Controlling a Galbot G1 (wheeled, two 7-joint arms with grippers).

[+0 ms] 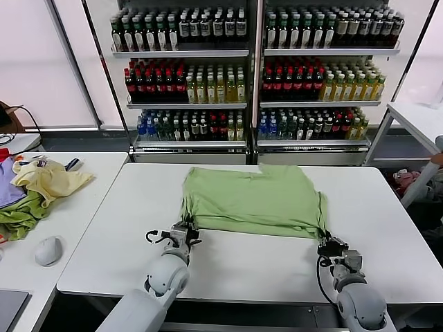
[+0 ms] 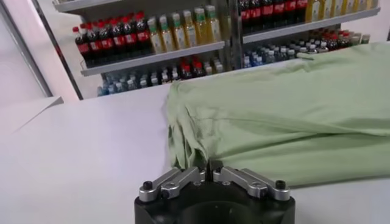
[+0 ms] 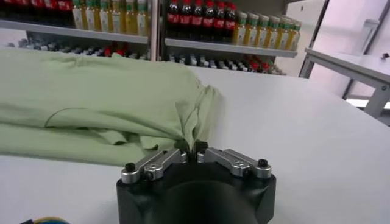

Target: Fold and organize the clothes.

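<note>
The light green polo shirt lies folded on the white table, its plain side up; collar, buttons and print are hidden. My left gripper is shut on the shirt's near left corner, seen in the left wrist view where the cloth bunches at the pads. My right gripper is shut on the near right corner, seen in the right wrist view with cloth pinched between the pads.
A side table on the left holds a pale yellow garment, darker green and purple garments and a grey mouse. Shelves of bottles stand behind. Another white table is at the far right.
</note>
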